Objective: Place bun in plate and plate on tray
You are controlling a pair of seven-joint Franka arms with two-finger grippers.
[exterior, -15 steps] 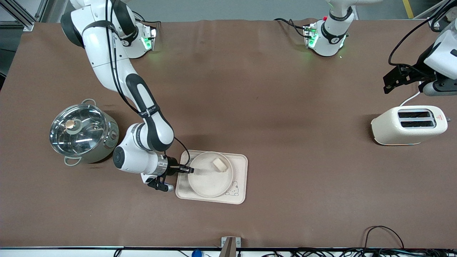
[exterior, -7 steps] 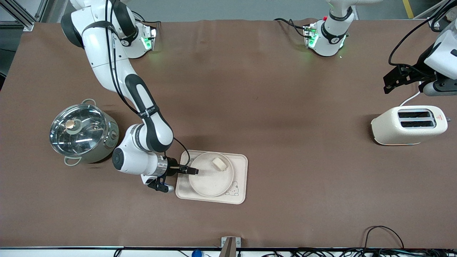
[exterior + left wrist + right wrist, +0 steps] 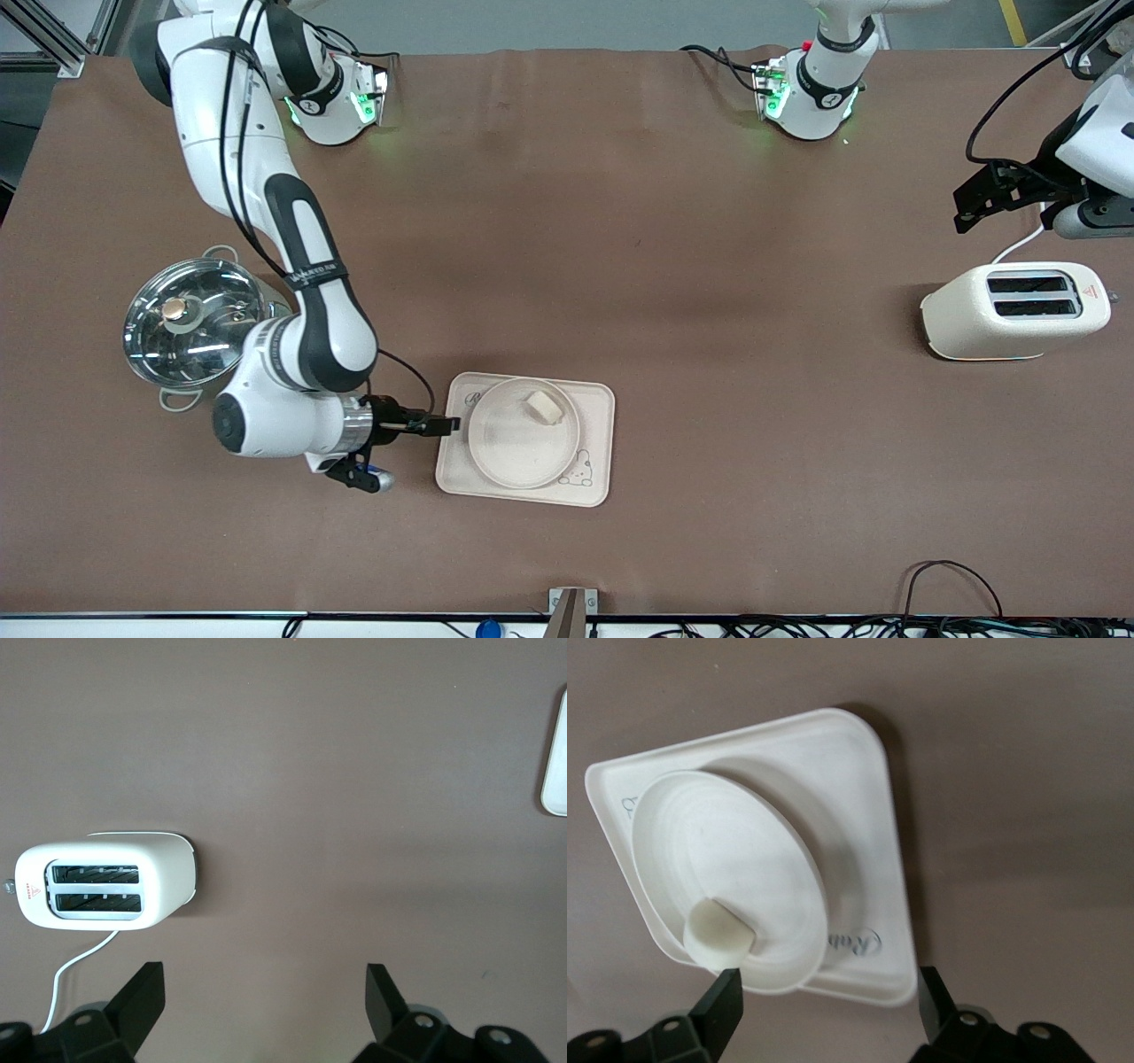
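The bun [image 3: 544, 407] lies in the plate [image 3: 509, 452], which sits on the tray [image 3: 595, 443] in the lower middle of the front view. The right gripper [image 3: 443, 424] is just beside the tray's edge toward the right arm's end of the table, spread wide and empty. At the frame's right edge, the left gripper [image 3: 266, 997] waits above the toaster [image 3: 1014, 310], jaws apart, empty.

The pot [image 3: 205, 330] is polished metal, mirror-bright. The toaster [image 3: 1014, 310] looks like smooth cream plastic with a soft sheen. The plate [image 3: 523, 443], tray [image 3: 595, 443] and bun [image 3: 545, 407] are matt cream. The table [image 3: 620, 221] cover is matt brown.
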